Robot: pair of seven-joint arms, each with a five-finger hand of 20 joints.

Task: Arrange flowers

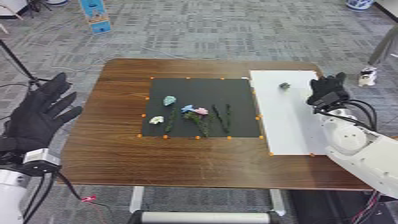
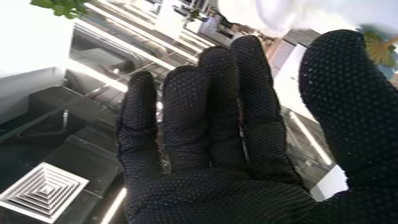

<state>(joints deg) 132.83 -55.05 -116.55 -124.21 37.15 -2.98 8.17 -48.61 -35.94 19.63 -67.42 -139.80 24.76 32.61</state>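
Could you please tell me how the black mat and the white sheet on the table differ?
The black mat is wider than deep, while the white sheet is clearly longer than wide. The black mat bears several flowers and stems; the white sheet bears one small grey item. Both lie flat on the table, with orange marks along their edges.

From above, the head view looks down — the wrist view, close, faces up — sharing right fingers (image 1: 338, 81).

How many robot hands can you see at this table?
2: the left hand, off the table's left edge, and the right hand, at the right side of the white sheet.
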